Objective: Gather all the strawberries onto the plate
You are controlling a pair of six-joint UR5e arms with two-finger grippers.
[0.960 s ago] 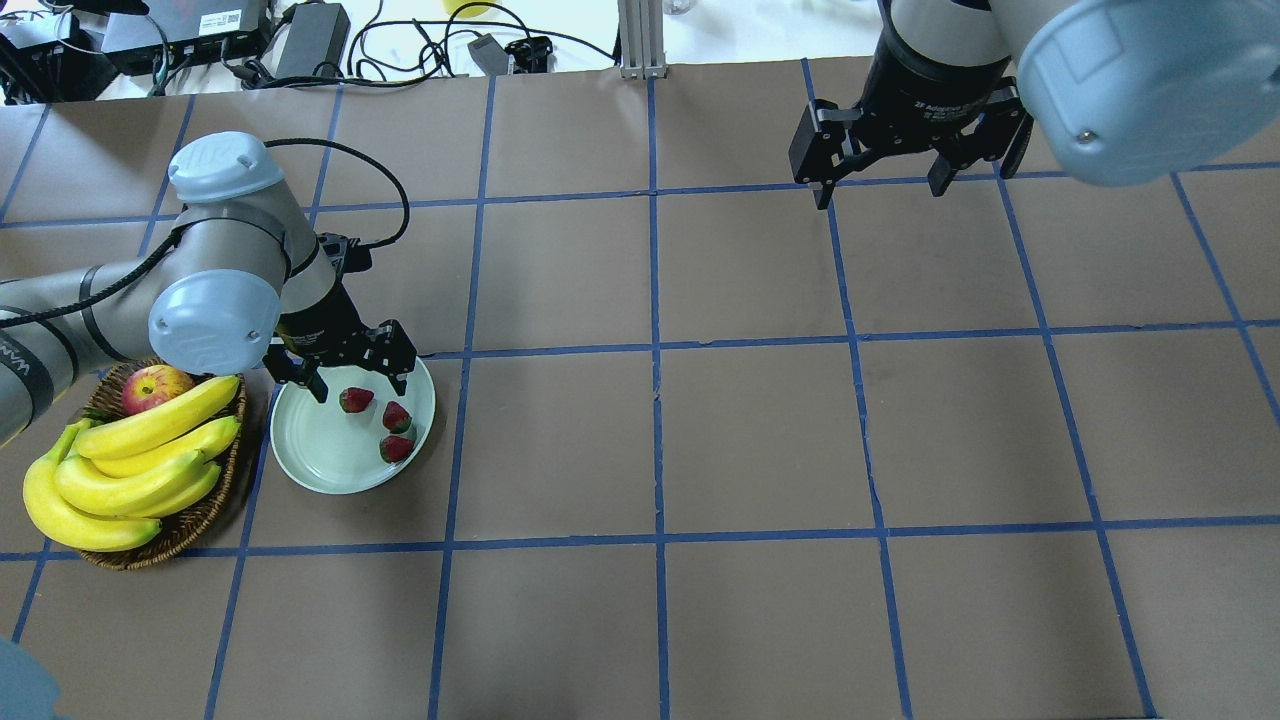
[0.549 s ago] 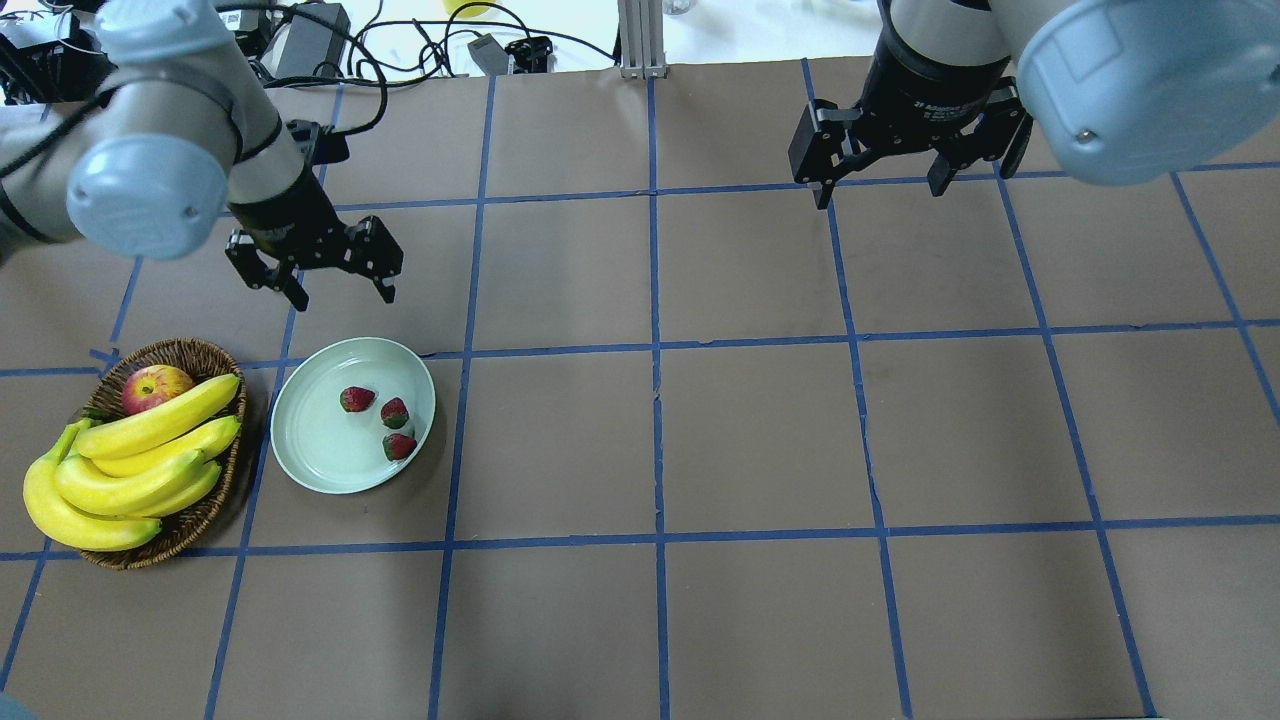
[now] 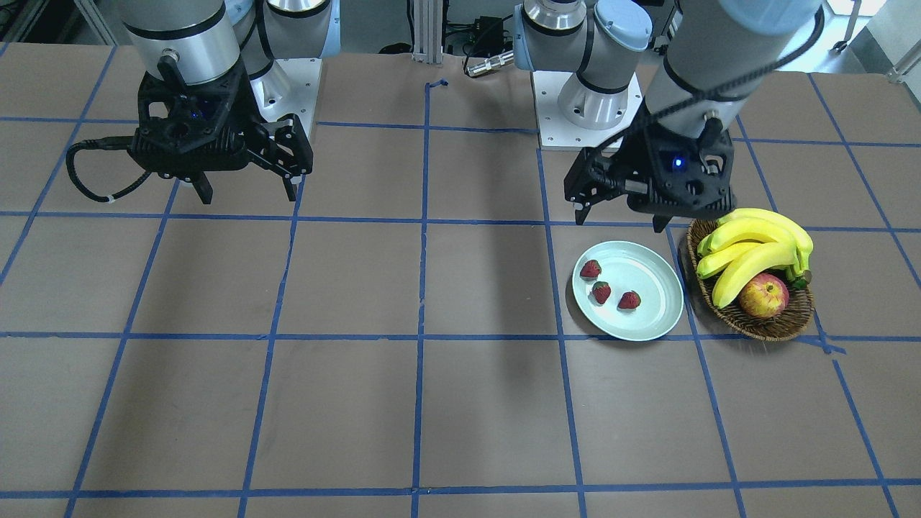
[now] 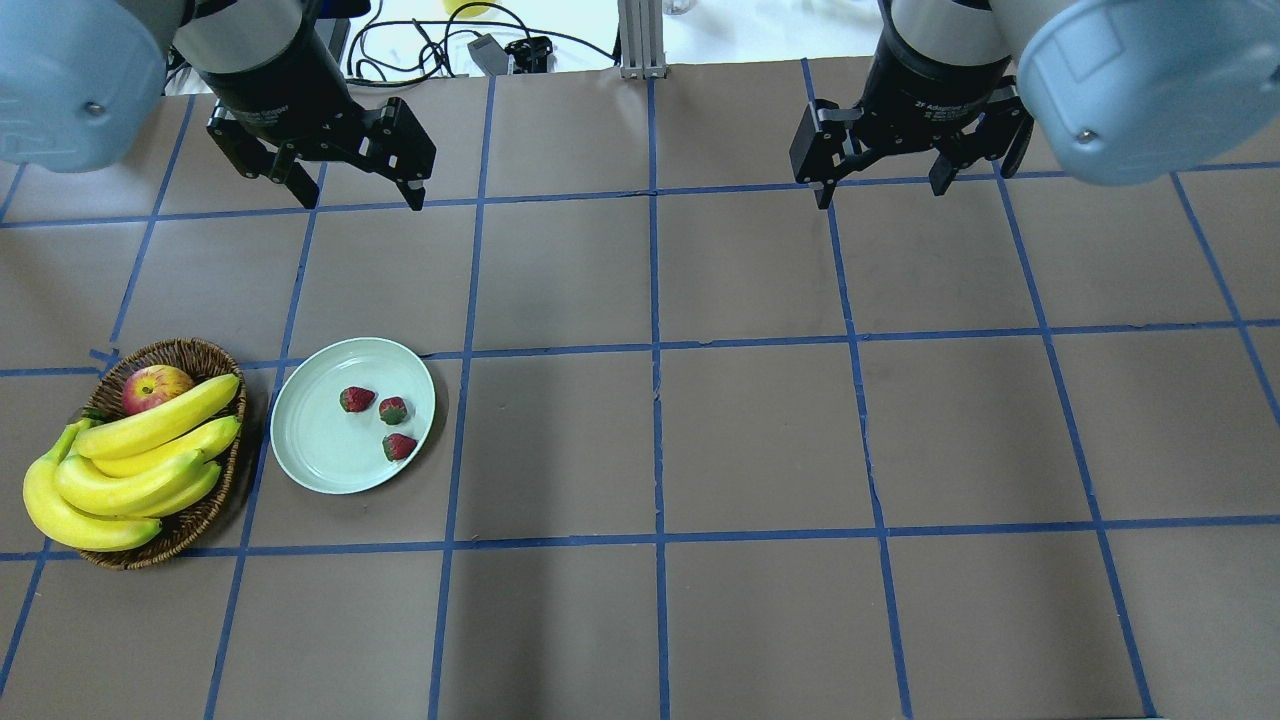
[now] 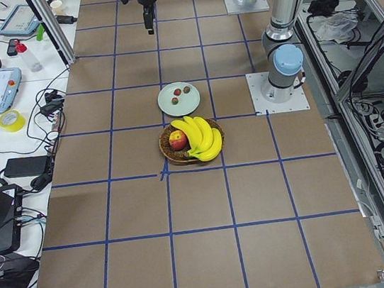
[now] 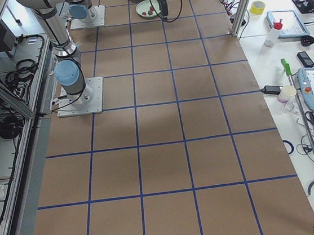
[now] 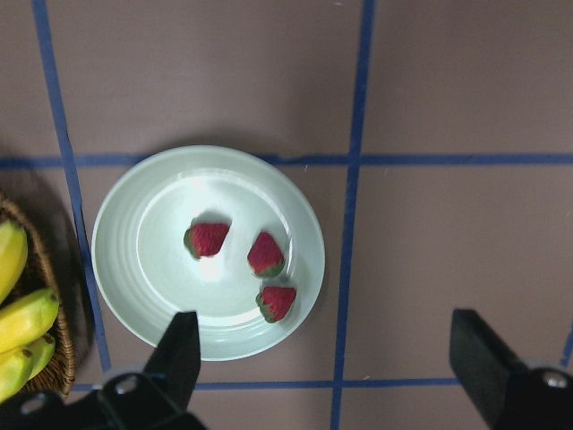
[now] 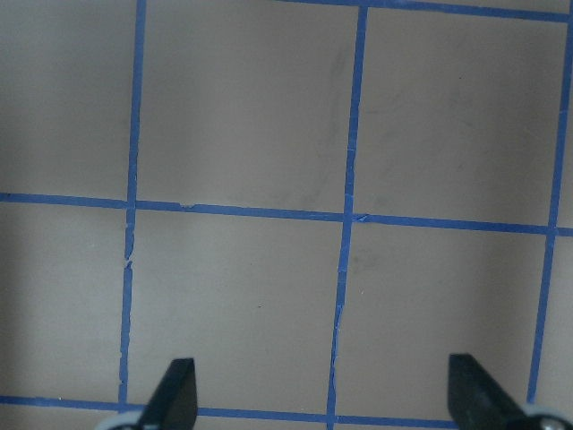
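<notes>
Brown taped table point(image 4: 760, 430) carries the plate point(image 4: 310, 440) beside the basket point(image 4: 200, 520), all three strawberries point(image 4: 393, 410) lying inside it, so the job looks done, which would explain why left gripper point(image 4: 362, 195) and right gripper point(image 4: 880, 190) hang high, empty, fingers apart.

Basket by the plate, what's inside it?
The basket holds yellow bananas and one apple, partly tucked behind them. The bananas cover the basket's floor, so anything underneath is hidden.
</notes>
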